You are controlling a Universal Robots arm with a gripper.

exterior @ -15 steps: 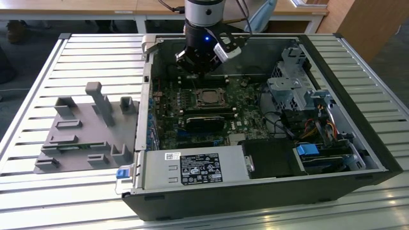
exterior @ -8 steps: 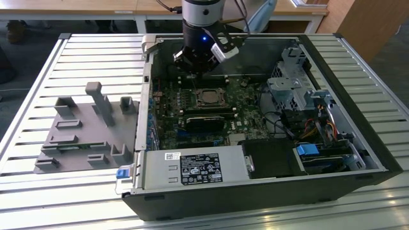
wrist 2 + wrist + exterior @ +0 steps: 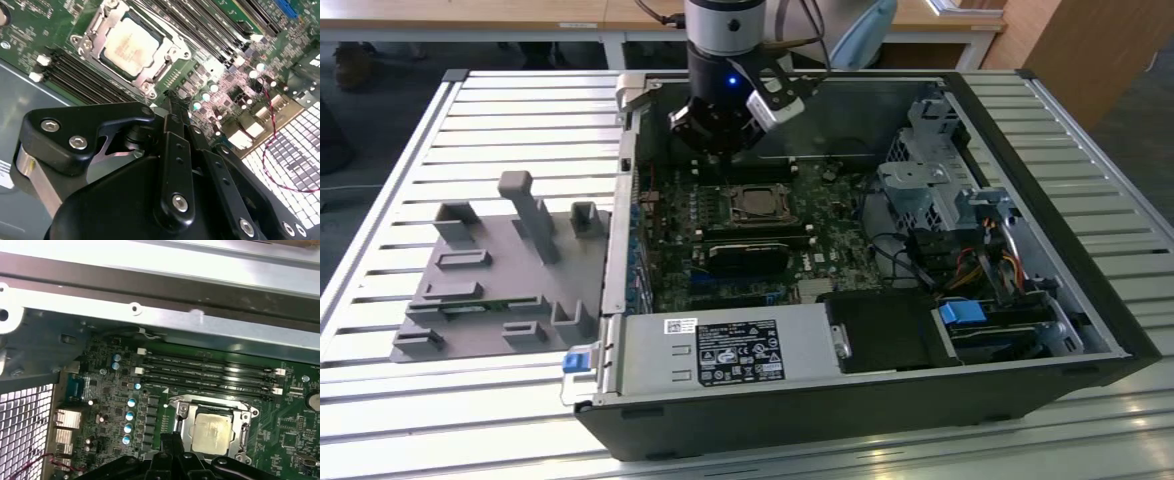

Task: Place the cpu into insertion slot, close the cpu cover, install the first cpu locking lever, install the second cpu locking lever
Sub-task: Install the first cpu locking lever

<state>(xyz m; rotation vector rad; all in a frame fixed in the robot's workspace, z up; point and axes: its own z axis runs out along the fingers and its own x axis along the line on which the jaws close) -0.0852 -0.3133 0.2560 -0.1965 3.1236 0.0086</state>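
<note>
On the exterior view's left, a grey fixture block (image 3: 494, 270) lies on the slatted table (image 3: 400, 120), beside the open computer case (image 3: 854, 400). Further right, the claw (image 3: 710, 152) hangs over the back of the green board, just short of the insertion slot (image 3: 731, 200). In both wrist views its fingers look pressed together with nothing between them (image 3: 172, 96) (image 3: 172, 438). The cpu (image 3: 131, 46) sits flat in that slot, its pale metal top showing through the cut-out of the cpu cover (image 3: 90, 37), which appears to lie down around it. The chip is probably light, thin and stiff, with a smooth lid that would slip under a careless pinch and a delicate underside. I would grip it only by two opposite edges and keep it level. The cover looks like thin, springy sheet metal, best pressed near its free edge. On the exterior view's right are a drive cage and cables (image 3: 947, 200).
</note>
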